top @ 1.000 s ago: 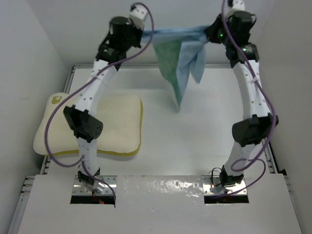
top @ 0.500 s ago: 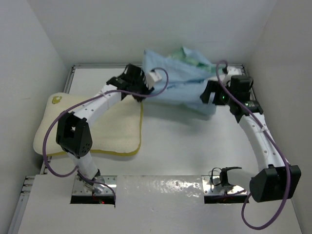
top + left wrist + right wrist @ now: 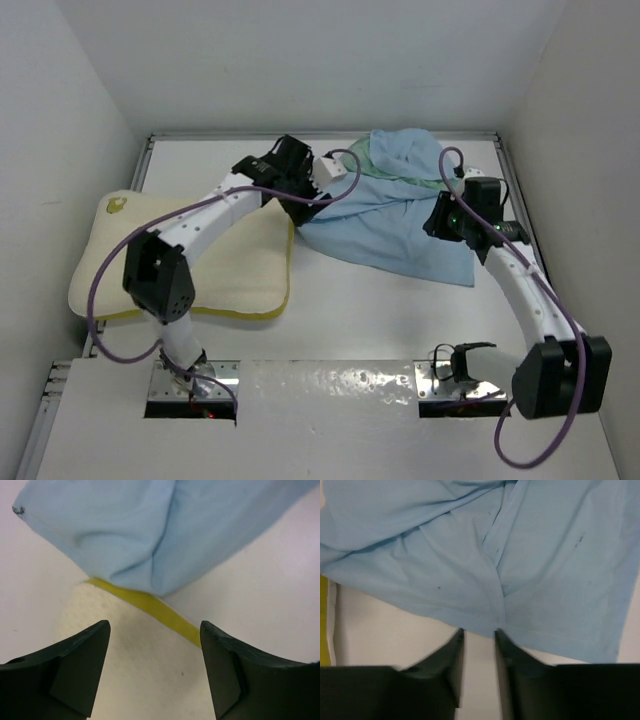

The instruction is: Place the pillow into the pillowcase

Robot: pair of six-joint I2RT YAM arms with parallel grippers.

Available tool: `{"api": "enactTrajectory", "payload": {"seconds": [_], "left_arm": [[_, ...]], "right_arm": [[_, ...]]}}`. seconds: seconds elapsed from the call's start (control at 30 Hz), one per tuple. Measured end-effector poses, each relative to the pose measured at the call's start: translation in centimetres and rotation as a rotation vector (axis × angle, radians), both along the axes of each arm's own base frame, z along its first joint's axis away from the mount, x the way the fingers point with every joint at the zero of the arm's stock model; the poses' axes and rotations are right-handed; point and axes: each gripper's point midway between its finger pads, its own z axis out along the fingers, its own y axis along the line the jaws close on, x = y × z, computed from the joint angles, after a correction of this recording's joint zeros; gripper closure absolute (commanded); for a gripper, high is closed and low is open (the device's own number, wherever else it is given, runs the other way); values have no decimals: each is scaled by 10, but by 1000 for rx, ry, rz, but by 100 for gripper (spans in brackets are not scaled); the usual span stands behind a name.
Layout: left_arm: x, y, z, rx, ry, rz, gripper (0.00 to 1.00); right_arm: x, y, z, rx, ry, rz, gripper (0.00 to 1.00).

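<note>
Pillow: the pillow [image 3: 238, 272] lies flat along the left edge of the tabletop [image 3: 350, 310], textured cream face up, with its small emblem [image 3: 117, 205] at the far-left corner.
Pillow's side: the yellow band [image 3: 156, 608] runs down the right side and along the near edge.
Pillowcase: the pillowcase [image 3: 400, 215] sits in a rumpled heap on the far-right part of the tabletop. It is mostly plain light blue, with a sliver of the green face [image 3: 368, 150] showing at the far side.
Where they meet: seen from the left wrist, a blue fold lies over the end of the yellow band, so cloth and pillow touch at the pillow's far-right corner.
Left claw: the left gripper [image 3: 155, 627] has its fingers spread wide with nothing between them. It hangs above the pillow's corner, the blue fold just beyond the tips.
Right claw: the right gripper [image 3: 479, 632] is nearly closed, with only a narrow slit and bare tabletop showing through it.
Right claw's hold: the tips are right at the pillowcase's near hem — no cloth shows between them, and that view is a little blurred.
Arms: the left arm reaches across the pillow towards the heap, and the right arm comes in from the right edge of the tabletop.
Task so far: the pillow is entirely outside the pillowcase.
</note>
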Motion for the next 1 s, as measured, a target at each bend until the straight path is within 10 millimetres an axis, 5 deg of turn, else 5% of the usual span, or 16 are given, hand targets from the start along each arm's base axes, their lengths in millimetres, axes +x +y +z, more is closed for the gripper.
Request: {"api": "enactTrajectory", "payload": {"seconds": [0.07, 0.27, 0.4, 0.47, 0.5, 0.57, 0.63, 0.7, 0.83, 0.9, 0.93, 1.0], "left_arm": [[22, -12, -7, -16, -7, 43, 29], [57, -24, -89, 63, 97, 156, 27], [70, -19, -129, 137, 117, 221, 28], [77, -16, -138, 164, 103, 248, 42], [82, -15, -142, 177, 89, 255, 58], [88, -15, -146, 185, 72, 268, 76], [96, -16, -150, 192, 58, 278, 90], [106, -20, -153, 193, 42, 282, 92], [138, -35, -150, 164, -19, 296, 91], [156, -48, -145, 124, -62, 298, 88], [161, -53, -142, 103, -74, 293, 80], [169, -64, -135, 51, -98, 276, 62]], "right_arm": [[8, 6, -24, 34, 54, -4, 46], [8, 19, -95, 89, 234, 6, 43], [15, 26, -125, 100, 297, 19, 59], [15, 27, -139, 97, 325, 20, 75], [15, 27, -145, 94, 340, 19, 83], [13, 28, -155, 94, 358, 17, 100], [6, 30, -162, 93, 369, 23, 100], [-8, 39, -171, 82, 398, 51, 100], [-40, 101, -168, 23, 391, 282, 100], [-70, 149, -163, -16, 377, 495, 91], [-87, 172, -158, -22, 374, 604, 59], [-114, 211, -141, -6, 349, 773, 34]]}}
